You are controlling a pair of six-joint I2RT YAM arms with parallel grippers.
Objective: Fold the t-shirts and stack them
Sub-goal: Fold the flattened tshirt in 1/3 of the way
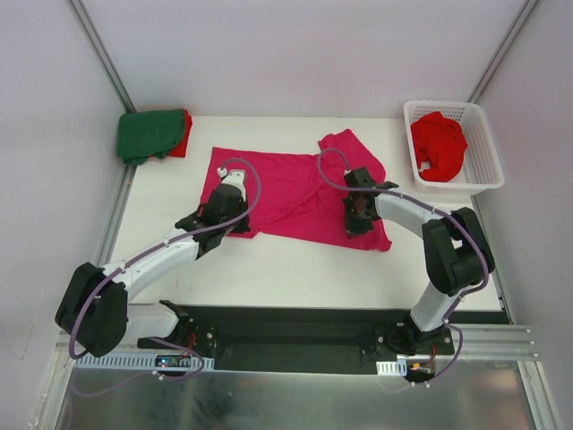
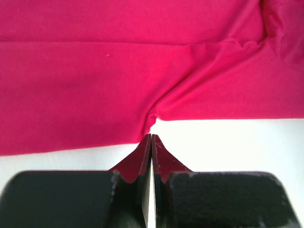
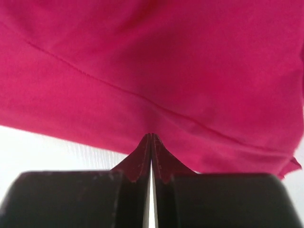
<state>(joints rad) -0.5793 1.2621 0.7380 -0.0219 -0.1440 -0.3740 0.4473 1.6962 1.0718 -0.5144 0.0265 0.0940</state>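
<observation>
A magenta-pink t-shirt [image 1: 291, 188] lies spread flat in the middle of the white table. My left gripper [image 1: 226, 215] is at its near-left edge. In the left wrist view the left gripper [image 2: 151, 136] is shut, and the shirt's hem [image 2: 152, 121] puckers to a point at the tips. My right gripper [image 1: 358, 219] is on the shirt's near-right part. In the right wrist view the right gripper [image 3: 151, 135] is shut, tips against the cloth [image 3: 156, 71] just past its edge. A folded dark green t-shirt [image 1: 148, 133] lies on a red one [image 1: 183, 134] at the back left.
A white lattice basket [image 1: 483, 152] at the back right holds a crumpled red t-shirt [image 1: 439, 143]. Grey walls with metal rails close in the table on the left, right and back. A black base plate [image 1: 286, 327] runs along the near edge.
</observation>
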